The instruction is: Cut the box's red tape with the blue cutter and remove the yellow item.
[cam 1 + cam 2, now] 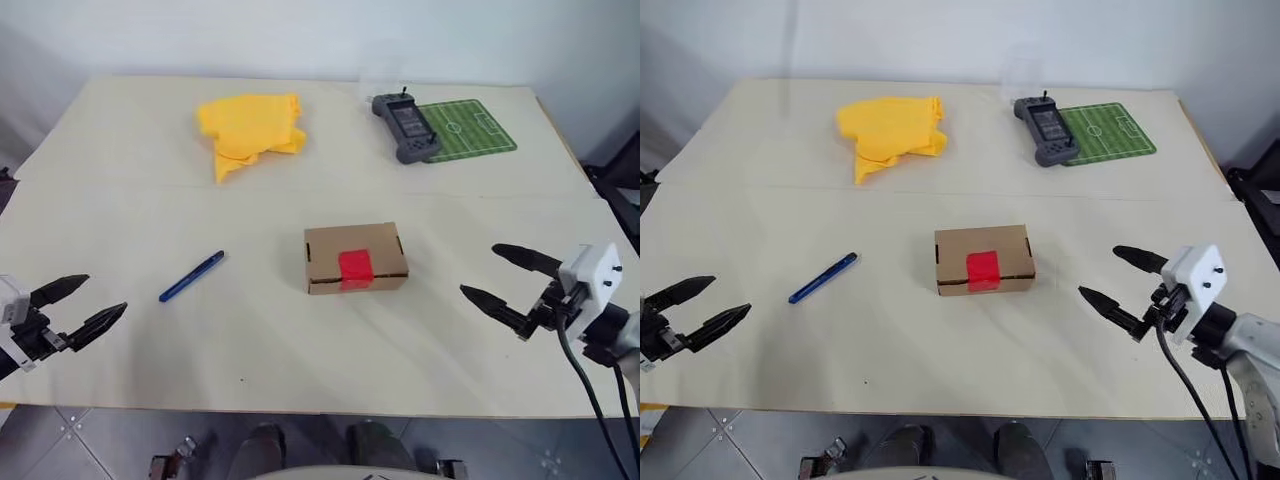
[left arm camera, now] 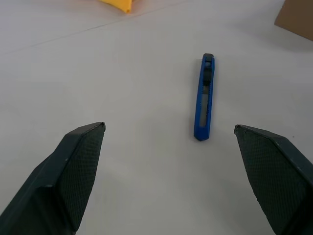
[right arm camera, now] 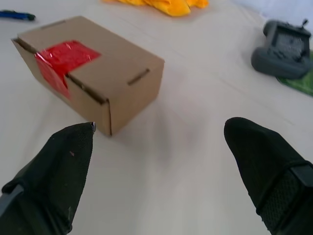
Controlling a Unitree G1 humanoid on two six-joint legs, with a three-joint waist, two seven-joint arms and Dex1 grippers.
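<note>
Both grippers, left (image 1: 78, 303) and right (image 1: 509, 281), fingers wide, empty; blue cutter (image 1: 191, 276), box (image 1: 356, 257) between; yellow cloth (image 1: 250, 130) beyond.

The small brown rectangular cardboard box (image 1: 356, 257) looked matt and papery, with raw corrugated edges. Its square patch of red tape (image 3: 62, 59) was glossy and slightly wrinkled. The slim blue plastic cutter (image 2: 204, 97) had a smooth sheen. The crumpled yellow cloth (image 1: 251, 130) looked soft and matt. The cream worktop (image 1: 120, 180) was smooth and dull. The black jaws carried a fine woven-looking texture.
</note>
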